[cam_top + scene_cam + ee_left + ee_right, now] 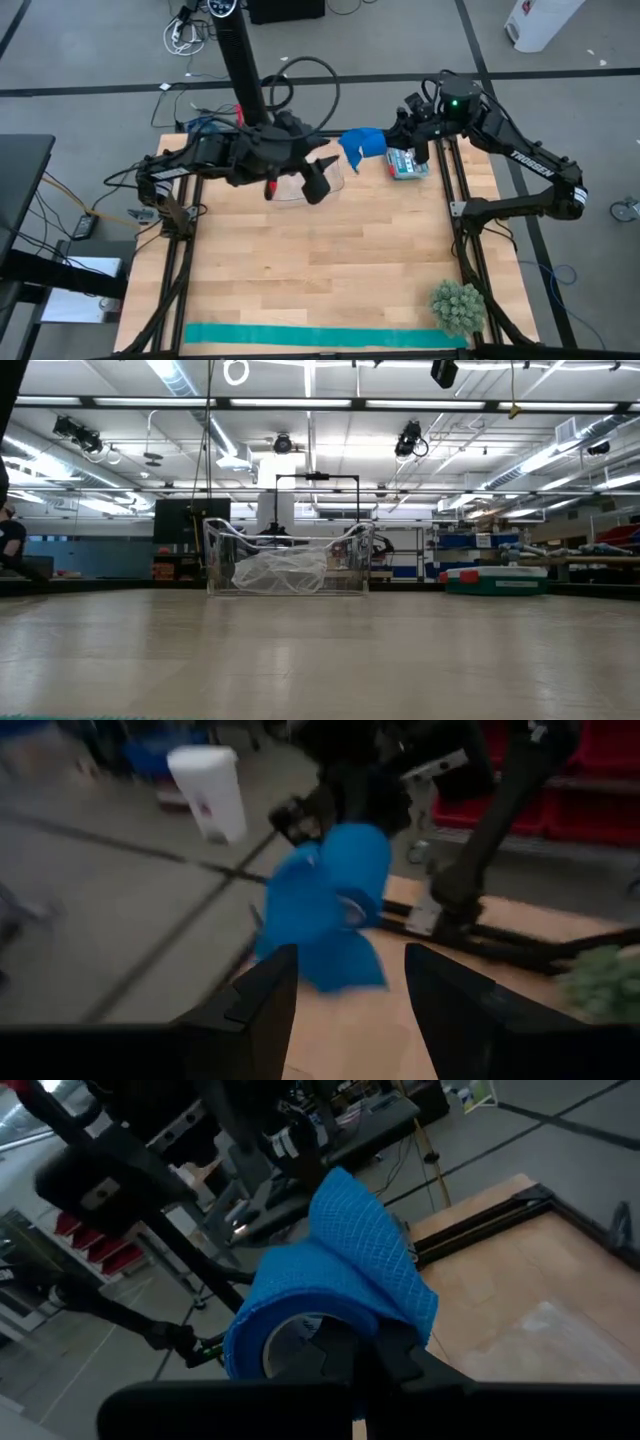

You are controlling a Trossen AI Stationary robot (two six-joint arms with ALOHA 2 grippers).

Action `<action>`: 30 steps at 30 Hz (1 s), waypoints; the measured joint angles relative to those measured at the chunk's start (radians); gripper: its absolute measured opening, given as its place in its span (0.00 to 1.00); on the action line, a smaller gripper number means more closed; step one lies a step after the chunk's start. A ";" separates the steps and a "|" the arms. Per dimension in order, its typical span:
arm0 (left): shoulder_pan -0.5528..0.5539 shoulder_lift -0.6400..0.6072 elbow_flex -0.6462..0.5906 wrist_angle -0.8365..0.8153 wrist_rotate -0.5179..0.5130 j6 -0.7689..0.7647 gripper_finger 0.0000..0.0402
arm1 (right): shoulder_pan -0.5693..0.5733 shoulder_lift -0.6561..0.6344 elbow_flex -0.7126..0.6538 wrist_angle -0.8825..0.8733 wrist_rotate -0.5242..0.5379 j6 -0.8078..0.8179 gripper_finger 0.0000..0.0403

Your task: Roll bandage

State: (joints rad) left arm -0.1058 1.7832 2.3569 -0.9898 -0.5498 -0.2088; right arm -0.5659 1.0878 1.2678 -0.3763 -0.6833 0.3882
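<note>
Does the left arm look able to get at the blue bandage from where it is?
Probably yes: the open left gripper faces the bandage, held up by the right gripper, nothing between.

**Cloth, timber, clear plastic and matt black tooling**

The bandage point(335, 1285) is woven elastic cloth with an open, waffle-like mesh, rough and matt, wound into a roll clamped by the right gripper point(350, 1355), whose fingers are smooth matt black plastic. The left gripper point(345, 990), just short of the roll, has the same dull black finish. The table point(320, 270) beneath both is pale wood in glued blocks, smooth with a soft sheen. Under the left gripper stands a clear container point(288, 565) of glossy transparent plastic, crinkled film inside. Far from both tools lies a teal strip point(320, 336) of matt cloth.
</note>
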 joint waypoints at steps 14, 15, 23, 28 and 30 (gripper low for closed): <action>0.000 0.025 -0.099 0.023 0.078 -0.326 0.48 | -0.014 -0.002 0.006 0.143 -0.047 -0.007 0.00; 0.001 0.022 -0.112 0.041 0.078 -0.327 0.48 | -0.012 -0.002 0.006 0.147 -0.052 -0.006 0.00; 0.039 0.022 -0.136 0.054 0.156 -0.331 0.48 | 0.014 -0.007 0.006 0.161 -0.095 0.004 0.00; 0.070 0.023 -0.135 0.053 0.197 -0.330 0.48 | 0.033 -0.020 0.007 0.185 -0.112 0.010 0.00; 0.083 0.023 -0.135 0.056 0.233 -0.330 0.48 | 0.037 -0.028 0.007 0.200 -0.116 0.014 0.00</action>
State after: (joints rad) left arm -0.0224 1.8059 2.2215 -0.9337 -0.3172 -0.5391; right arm -0.5293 1.0594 1.2747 -0.1763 -0.7997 0.4022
